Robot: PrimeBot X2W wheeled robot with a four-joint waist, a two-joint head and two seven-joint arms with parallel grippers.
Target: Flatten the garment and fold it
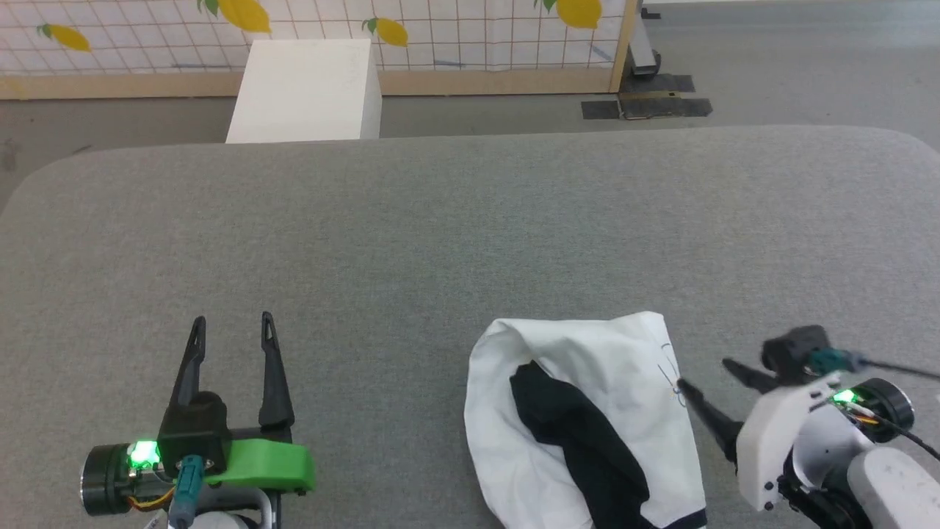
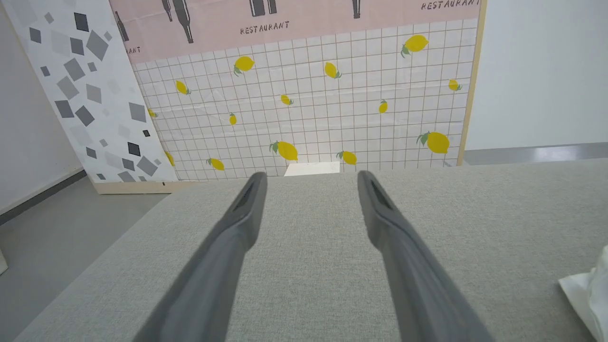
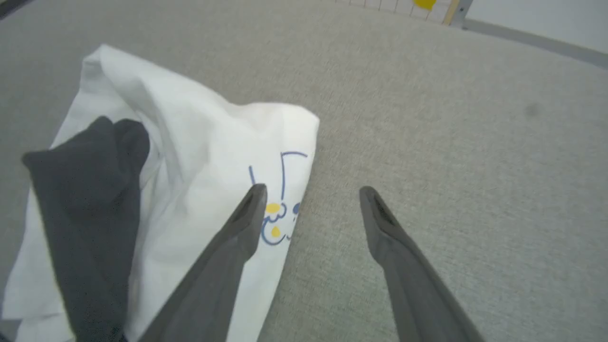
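Garment lay crumpled, so the right gripper, spread wide and empty astride its edge, would do best to pinch a single layer and draw outward.

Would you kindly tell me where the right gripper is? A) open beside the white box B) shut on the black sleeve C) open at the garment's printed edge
C: the right gripper is open, one of its fingers over the garment at its printed edge, the other over bare table.

Garment on table, right tool at its right edge, left tool well left.
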